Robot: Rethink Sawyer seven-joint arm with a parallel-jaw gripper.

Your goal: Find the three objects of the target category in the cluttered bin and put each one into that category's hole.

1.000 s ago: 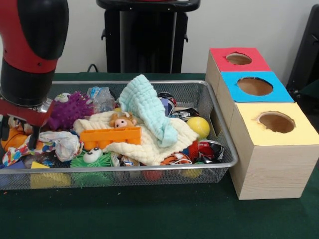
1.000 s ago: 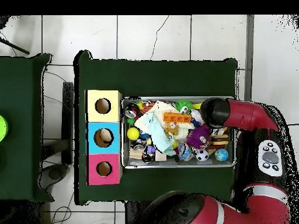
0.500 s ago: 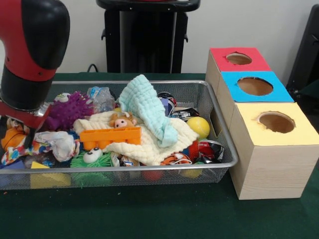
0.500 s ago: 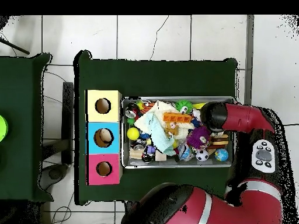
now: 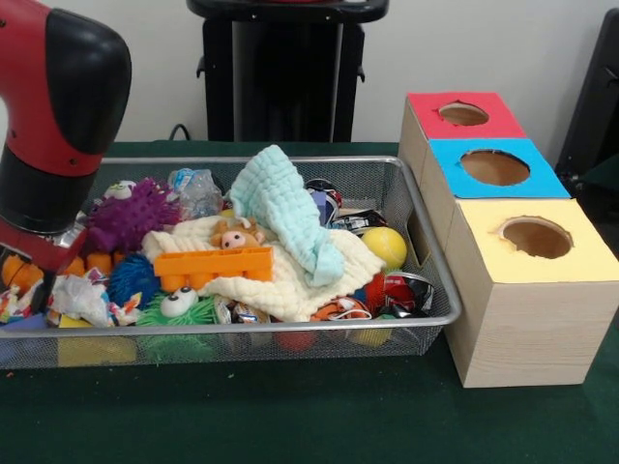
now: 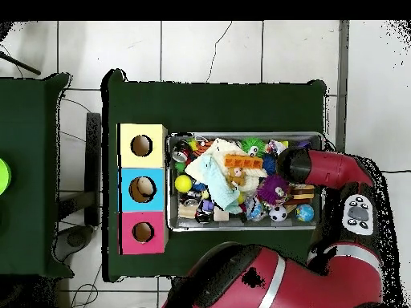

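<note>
Working at the left end of the wire bin (image 5: pixel 426 253), we have the arm (image 5: pixel 58 116) low over the clutter, but its gripper is hidden, so we cannot tell whether it holds anything. Candidate toys lie rightward toward the three-holed box (image 5: pixel 513 242); which category is wanted stays unclear. Overhead alone shows a soccer ball (image 6: pixel 278 213) beside the arm.
</note>
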